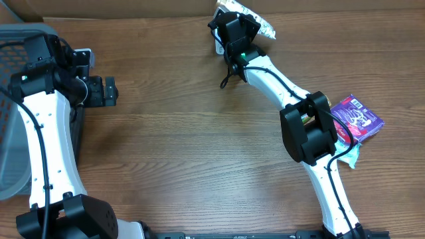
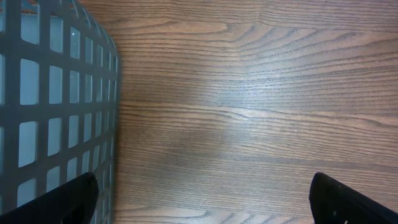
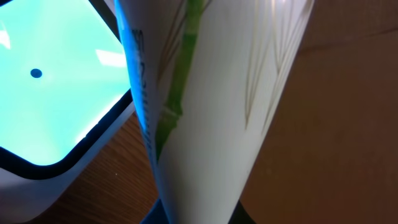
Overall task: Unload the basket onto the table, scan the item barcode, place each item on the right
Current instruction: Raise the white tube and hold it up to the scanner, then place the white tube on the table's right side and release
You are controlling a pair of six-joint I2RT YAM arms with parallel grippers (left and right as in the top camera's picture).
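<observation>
The item (image 1: 257, 21), a white packet with a green bamboo print (image 3: 211, 106), is pinched in my right gripper (image 1: 234, 30), which is shut on its lower end (image 3: 196, 218). It hangs at the far edge of the table, just beside the scanner (image 1: 218, 45). The scanner's window (image 3: 43, 93) glows cyan at the packet's left in the right wrist view. No barcode shows on the packet's visible face. My left gripper (image 1: 109, 91) hovers over bare wood at the left, open wide (image 2: 202, 202), with nothing between its fingertips (image 2: 68, 199).
A grey mesh basket (image 1: 13, 119) stands at the left edge, close by the left gripper (image 2: 43, 93). A purple box (image 1: 358, 118) lies at the right on a pale packet (image 1: 350, 157). A cardboard wall (image 1: 133, 8) runs along the back.
</observation>
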